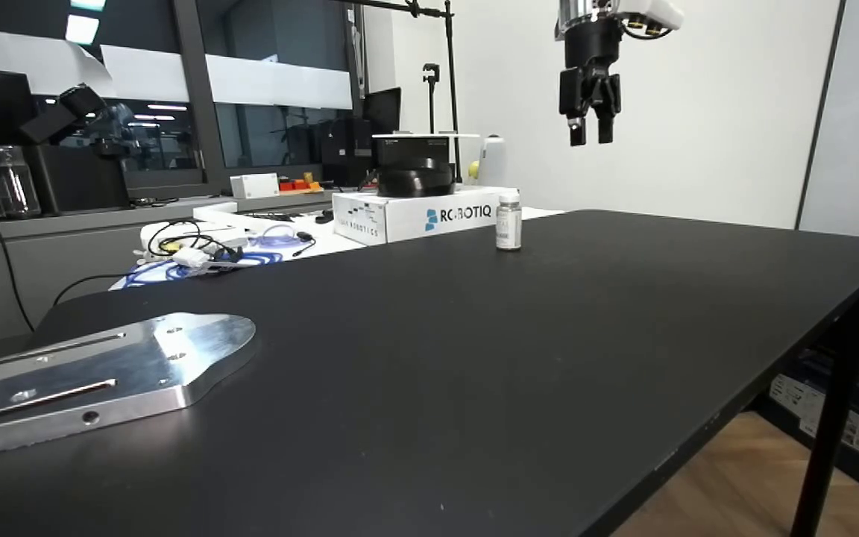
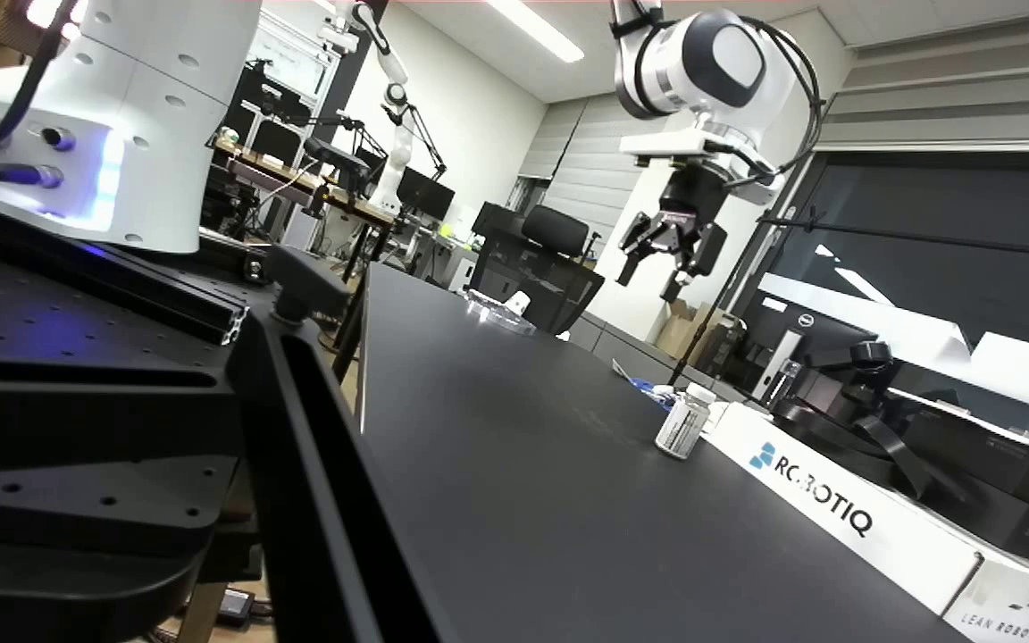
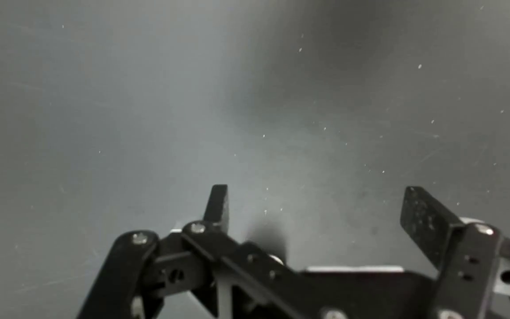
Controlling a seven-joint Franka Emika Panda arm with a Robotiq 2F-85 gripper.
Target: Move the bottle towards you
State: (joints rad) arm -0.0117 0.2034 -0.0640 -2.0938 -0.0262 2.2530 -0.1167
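The gripper [image 3: 314, 208] is spread wide, its two pads [image 3: 425, 226] parted by a broad gap in which the tabletop [image 3: 299, 146] is seen in the wrist view. Low in that view, a pale curved sliver [image 3: 275, 258] is mostly covered by the gripper and cannot be identified. The tool is held unloaded by the white arm [image 2: 720, 71], high over the tabletop and pointed downward in both exterior views.

The bottle [image 1: 508, 224] is untouched. It is stood upright on the tabletop, just inside the long edge beside which a white box lettered ROBOTIQ [image 1: 437, 220] is placed, and in an exterior view it is seen a little short of the far corner in which that edge ends. It is topped by a pale cap, and its label is marked with dark print. The gripper is positioned higher than the bottle, the two well apart; whether it is centred over it cannot be told.

Near a corner at the opposite end of the tabletop, a slotted metal plate [image 1: 94, 371] is laid flat. Beyond the box-side edge, a tangle of cables [image 1: 262, 258] is seen. Off the edge opposite the box, a white robot base [image 2: 157, 134] is mounted.
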